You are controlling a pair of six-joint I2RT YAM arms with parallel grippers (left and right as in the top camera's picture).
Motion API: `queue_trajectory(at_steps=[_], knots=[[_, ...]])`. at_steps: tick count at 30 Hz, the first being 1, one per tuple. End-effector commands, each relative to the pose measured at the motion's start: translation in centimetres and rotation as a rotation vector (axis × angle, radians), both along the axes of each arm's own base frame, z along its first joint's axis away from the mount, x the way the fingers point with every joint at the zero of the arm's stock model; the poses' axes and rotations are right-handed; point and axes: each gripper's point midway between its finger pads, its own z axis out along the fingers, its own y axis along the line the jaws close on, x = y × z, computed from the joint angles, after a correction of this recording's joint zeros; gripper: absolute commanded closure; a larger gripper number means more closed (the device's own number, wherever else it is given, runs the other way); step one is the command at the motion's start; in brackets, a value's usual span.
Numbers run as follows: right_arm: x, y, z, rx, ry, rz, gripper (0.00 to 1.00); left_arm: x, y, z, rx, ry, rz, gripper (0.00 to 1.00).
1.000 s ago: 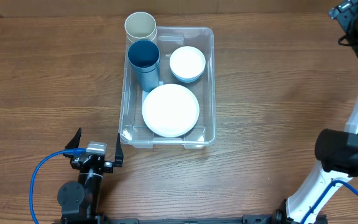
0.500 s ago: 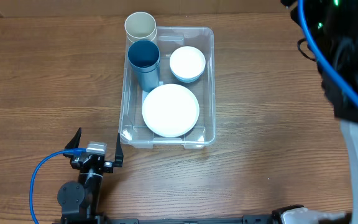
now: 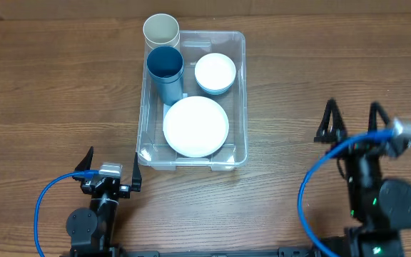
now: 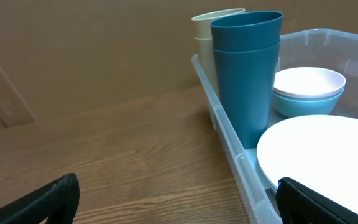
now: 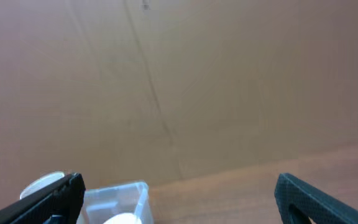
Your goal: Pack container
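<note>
Overhead view of a wooden table with the container, a large clear plastic bin with rounded corners, standing in the upper centre of the frame with its long side running top to bottom. Inside it, a white plate fills the lower half. A white bowl sits in a pale blue bowl at the upper right. A dark teal cup stands upright along the left wall, and the left wrist view shows it nested in a second teal cup. A cream cup stands at the upper left corner, its mouth overlapping the rim. A sliver of white shows on the bin floor between the teal cup and the plate; anything printed there is too small to read. The left gripper is at the lower left of the frame, just beside the bin's lower left corner, its jaws spread wide apart and holding nothing, with a blue cable looping from it. The right gripper is at the lower right, well apart from the bin, jaws likewise wide apart and empty. In the right wrist view its black fingers frame a plain brown backdrop, with a corner of the bin low at the left.
</note>
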Motion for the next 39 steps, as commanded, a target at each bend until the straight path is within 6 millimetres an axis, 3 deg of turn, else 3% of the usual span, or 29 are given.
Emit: queue_trajectory(at_steps=[1,3,6,12,18,39], knots=[[-1.5,0.5,-4.1,-0.019,-0.026,0.041,0.0,0.0,0.2,0.0,-0.013,-0.005,0.01,0.0],[-1.8,0.8,-7.0,-0.021,-0.01,0.06,0.0,0.0,0.2,0.0,-0.013,-0.005,0.01,0.0],[-2.1,1.2,-9.3,-0.024,-0.002,0.082,0.0,0.0,0.2,0.0,-0.013,-0.005,0.01,0.0],[-2.2,0.8,-12.5,-0.024,0.005,0.064,0.0,0.0,0.2,0.0,-0.013,-0.005,0.01,0.0],[-2.1,0.7,-16.1,-0.022,0.143,0.065,0.0,0.0,0.2,0.0,-0.013,-0.005,0.01,0.0],[-2.1,0.8,-16.1,-0.019,0.14,0.071,0.0,0.0,0.2,0.0,-0.013,-0.005,0.01,0.0]])
